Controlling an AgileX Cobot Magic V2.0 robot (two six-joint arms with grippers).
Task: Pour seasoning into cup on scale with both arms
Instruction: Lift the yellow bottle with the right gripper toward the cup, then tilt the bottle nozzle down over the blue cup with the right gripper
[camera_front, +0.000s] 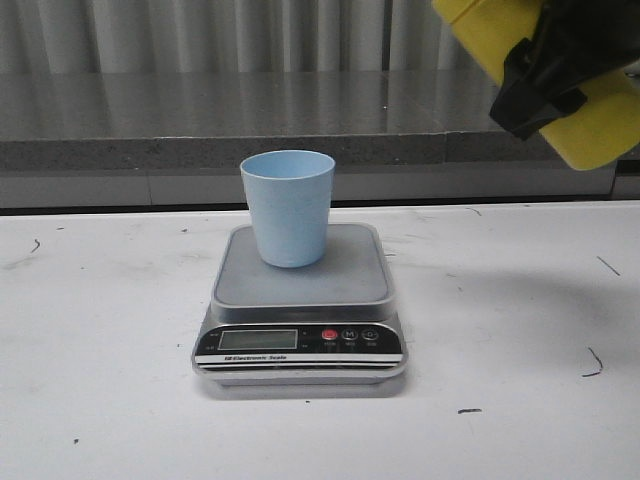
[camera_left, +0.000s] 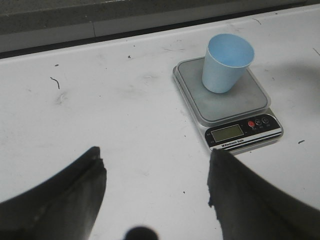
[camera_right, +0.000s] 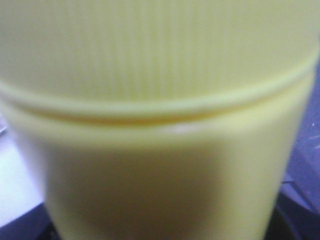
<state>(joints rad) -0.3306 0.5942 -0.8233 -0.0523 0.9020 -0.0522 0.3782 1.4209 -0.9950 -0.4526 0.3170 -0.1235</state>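
Two arms: right gripper (camera_front: 548, 85) clamped on seasoning bottle (camera_front: 600, 125), tilted, high at far right. Left gripper (camera_left: 155, 195) spread wide, holding nothing. Cup (camera_front: 288, 207) upright on scale (camera_front: 300, 310), table (camera_front: 100, 380) centre.

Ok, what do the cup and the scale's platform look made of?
The cup looks like matte pale blue plastic: even colour, no shine. The scale has a dull grey platform, probably brushed steel, above a glossy black front panel, likely plastic.
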